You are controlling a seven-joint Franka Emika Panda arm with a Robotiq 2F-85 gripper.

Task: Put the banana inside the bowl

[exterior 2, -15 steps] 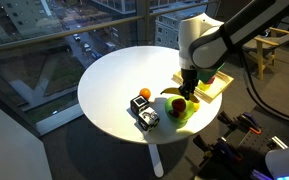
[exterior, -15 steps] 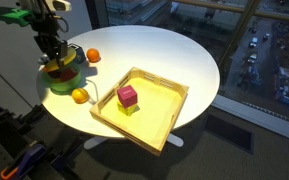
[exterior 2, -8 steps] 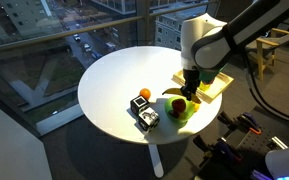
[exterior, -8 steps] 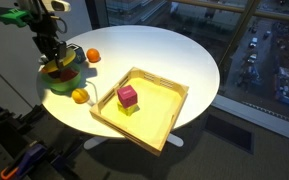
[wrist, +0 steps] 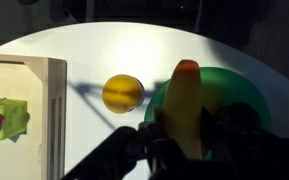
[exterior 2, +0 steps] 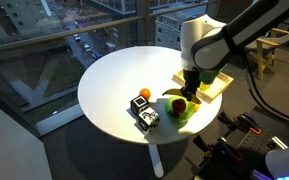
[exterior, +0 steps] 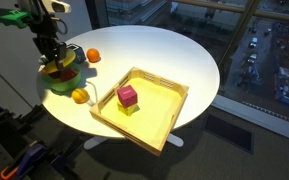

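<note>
The yellow banana (wrist: 187, 108) stands between my gripper's (wrist: 189, 135) fingers, which are shut on it. It hangs over the near rim of the green bowl (wrist: 246, 96), its orange-tinted tip pointing away from the camera. In both exterior views the gripper (exterior: 53, 52) (exterior 2: 189, 85) hovers directly over the bowl (exterior: 64, 78) (exterior 2: 184, 108) near the table edge, with the banana (exterior 2: 173, 93) poking out sideways above the rim.
An orange (wrist: 123, 93) lies just beside the bowl; two oranges (exterior: 93, 56) (exterior: 80, 96) show on the round white table (exterior: 174, 45). The yellow wooden tray (exterior: 154, 125) holds a magenta block (exterior: 127, 96). A small dark object (exterior 2: 144, 115) sits beyond the bowl.
</note>
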